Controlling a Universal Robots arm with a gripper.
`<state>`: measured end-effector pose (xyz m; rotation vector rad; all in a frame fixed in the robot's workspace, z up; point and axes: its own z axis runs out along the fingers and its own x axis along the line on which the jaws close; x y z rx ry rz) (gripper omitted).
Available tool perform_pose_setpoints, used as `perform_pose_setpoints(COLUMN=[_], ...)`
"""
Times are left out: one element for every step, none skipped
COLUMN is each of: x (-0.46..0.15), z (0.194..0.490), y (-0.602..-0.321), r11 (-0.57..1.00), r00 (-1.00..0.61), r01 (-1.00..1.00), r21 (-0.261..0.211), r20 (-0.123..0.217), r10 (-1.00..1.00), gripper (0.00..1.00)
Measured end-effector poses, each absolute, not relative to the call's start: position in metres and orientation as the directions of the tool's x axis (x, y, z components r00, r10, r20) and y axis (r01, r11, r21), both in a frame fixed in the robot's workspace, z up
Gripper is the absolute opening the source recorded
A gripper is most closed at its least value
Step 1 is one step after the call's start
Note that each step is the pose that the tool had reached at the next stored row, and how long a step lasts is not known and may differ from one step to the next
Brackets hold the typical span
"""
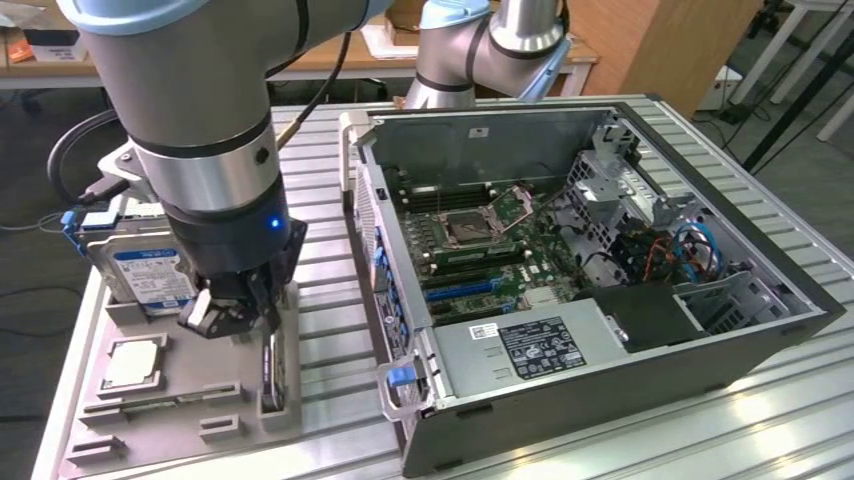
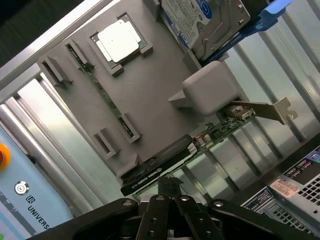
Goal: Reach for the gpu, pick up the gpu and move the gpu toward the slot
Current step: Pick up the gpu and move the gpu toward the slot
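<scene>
On edge in a slot of the grey moulded holder tray (image 1: pixel 174 420), beside the open black computer case (image 1: pixel 694 390), stands the gpu (image 2: pixel 160 170), a thin dark circuit card with a silver metal end bracket (image 2: pixel 267 109). It looks light and stiff but fragile. I judge the bare upper edge, midway along, the safest hold. The black gripper (image 2: pixel 167 186) hovers at that edge, narrow, its tips drawn nearly together. They do not pinch the card, and the slot hides the card's lower edge.

Silver arm (image 1: pixel 214 170), black hand (image 1: pixel 238 318)
</scene>
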<state>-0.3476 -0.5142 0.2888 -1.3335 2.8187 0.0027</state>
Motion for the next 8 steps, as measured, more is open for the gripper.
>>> perform_pose_setpoints(x=[-0.3477, -0.3476, -0.3476, -0.3475, -0.3475, -0.3475, -0.3476, -0.3476], z=[0.2886, 0.2884, 0.2879, 0.2875, 0.2871, 0.2866, 0.286, 0.2854], y=[-0.5132, -0.5124, -0.5121, -0.5121, -0.5121, -0.512, -0.512, -0.512], r11=[0.638, 0.642, 0.648, 0.657, 0.669, 0.681, 0.694, 0.707], r00=[-0.638, -0.642, -0.647, -0.657, -0.668, -0.681, -0.694, -0.706], r01=[-0.77, -0.767, -0.762, -0.754, -0.744, -0.732, -0.72, -0.708], r21=[-0.01, -0.01, -0.011, -0.011, -0.011, -0.011, -0.011, -0.011], r20=[-0.023, -0.024, -0.024, -0.024, -0.024, -0.024, -0.024, -0.024], r10=[-0.77, -0.767, -0.762, -0.754, -0.744, -0.732, -0.72, -0.708], gripper=[0.11, 0.11, 0.11, 0.11, 0.11, 0.11, 0.11, 0.11])
